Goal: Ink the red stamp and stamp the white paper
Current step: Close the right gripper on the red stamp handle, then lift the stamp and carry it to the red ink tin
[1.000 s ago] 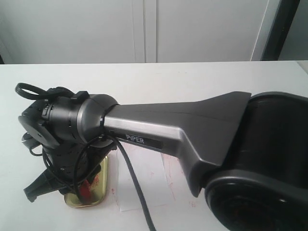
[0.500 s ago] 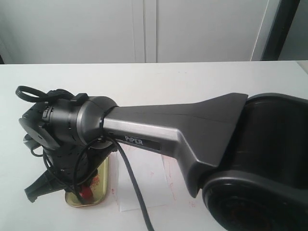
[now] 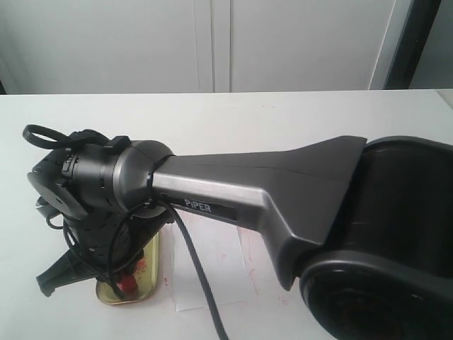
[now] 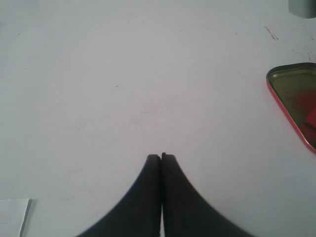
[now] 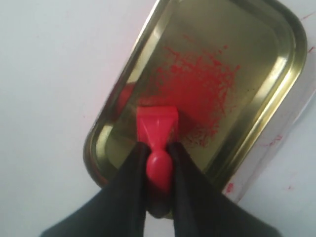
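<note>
The red stamp (image 5: 157, 126) stands with its square base inside the gold tin lid (image 5: 237, 64), beside a red ink smudge. My right gripper (image 5: 158, 148) is shut on the stamp's stubby handle. In the exterior view that gripper (image 3: 122, 278) points down into the lid (image 3: 152, 273) at the front left, with the stamp (image 3: 128, 283) showing red between its fingers. The white paper (image 3: 216, 265) lies flat just right of the lid, partly under my arm; its edge (image 5: 270, 148) carries small red marks. My left gripper (image 4: 161, 157) is shut and empty over bare tabletop.
My right forearm (image 3: 269, 198) crosses the exterior view and hides much of the table. A cable (image 3: 202, 283) hangs over the paper. In the left wrist view the lid (image 4: 296, 98) is off to one side, a pale sheet corner (image 4: 12, 217) is at the frame's edge, and a grey object (image 4: 302, 7) is in a corner.
My right gripper's fingers have drawn in around the stamp in the lid. The arm itself has barely shifted.
</note>
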